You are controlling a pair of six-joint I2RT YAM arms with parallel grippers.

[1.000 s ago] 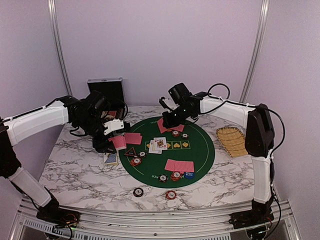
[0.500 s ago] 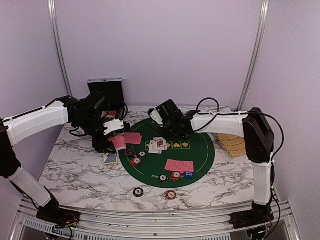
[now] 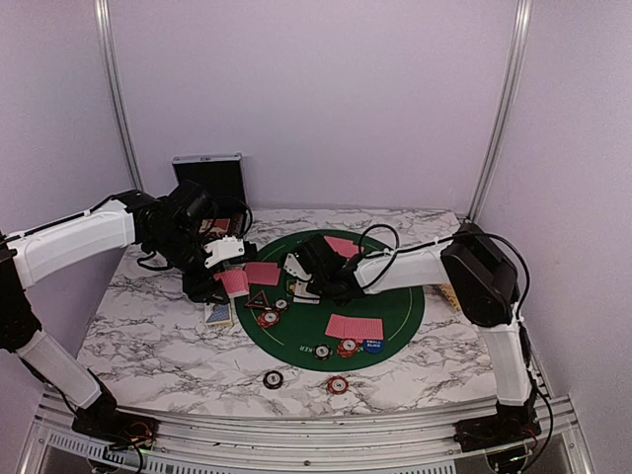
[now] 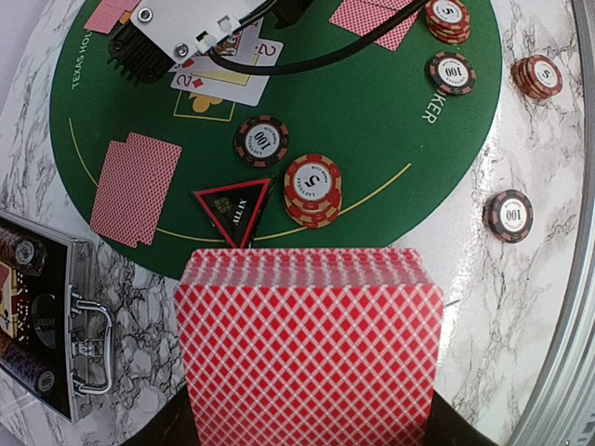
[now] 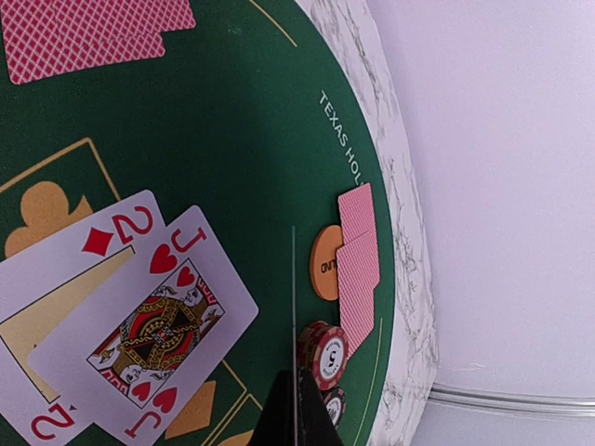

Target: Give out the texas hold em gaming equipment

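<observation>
Left tool (image 3: 233, 278), centre-left of the frame, grips a red-backed deck (image 4: 311, 348) at the left edge of the green mat (image 3: 400, 296). Right tool (image 5: 297, 404), fully closed, hovers over the face-up cards (image 5: 149, 325) at mat centre.

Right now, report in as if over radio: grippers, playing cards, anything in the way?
Left gripper shut on pink-red-backed card deck. Right gripper shut on single edge-on card, above face-up jack of hearts on green round felt mat. No obstruction seen.

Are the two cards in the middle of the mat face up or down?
Face up: the jack of hearts and two of diamonds show their faces.
</observation>
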